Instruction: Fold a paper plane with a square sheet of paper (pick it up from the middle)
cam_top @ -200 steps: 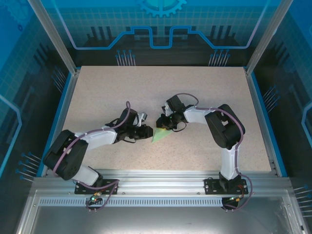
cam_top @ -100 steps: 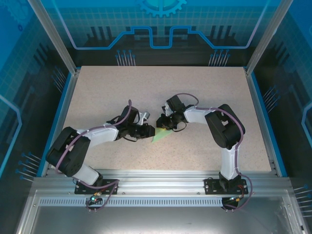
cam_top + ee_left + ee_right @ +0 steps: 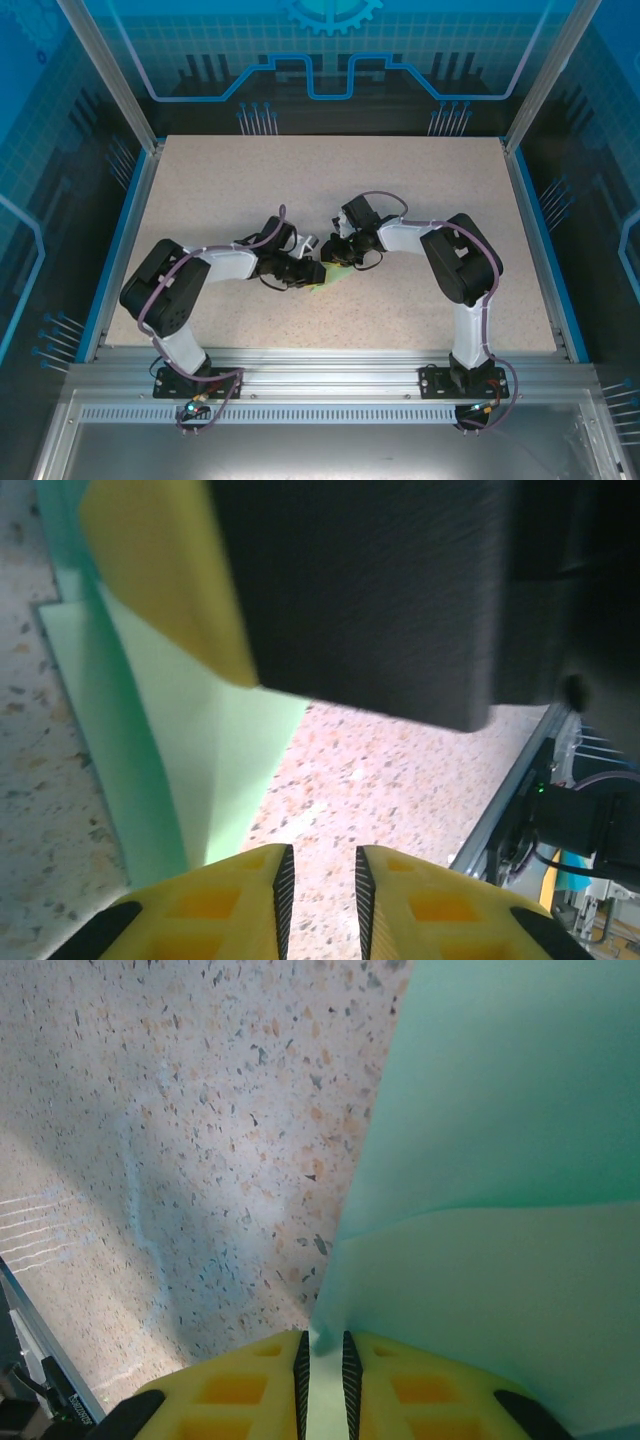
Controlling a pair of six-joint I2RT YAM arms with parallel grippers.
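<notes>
The folded pale mint-green paper (image 3: 331, 277) lies on the table between the two arms, partly covered by both grippers. In the right wrist view the paper (image 3: 500, 1210) shows layered folds, and my right gripper (image 3: 322, 1360) is part open around one corner of it. My left gripper (image 3: 320, 880) is low at the paper's (image 3: 210, 770) edge, its jaws a narrow gap apart with only bare table between them. In the top view the left gripper (image 3: 312, 270) nearly meets the right gripper (image 3: 336, 258). The right gripper's yellow finger (image 3: 160, 570) hangs close above in the left wrist view.
The speckled beige table (image 3: 420, 190) is bordered by blue rails and an aluminium frame (image 3: 330, 362) along the near edge. Both arms crowd the centre of the table; there is free surface to the back, left and right.
The left arm has swung right, bringing its gripper up to the paper's left edge beside the right gripper. The right arm and the paper have stayed put.
</notes>
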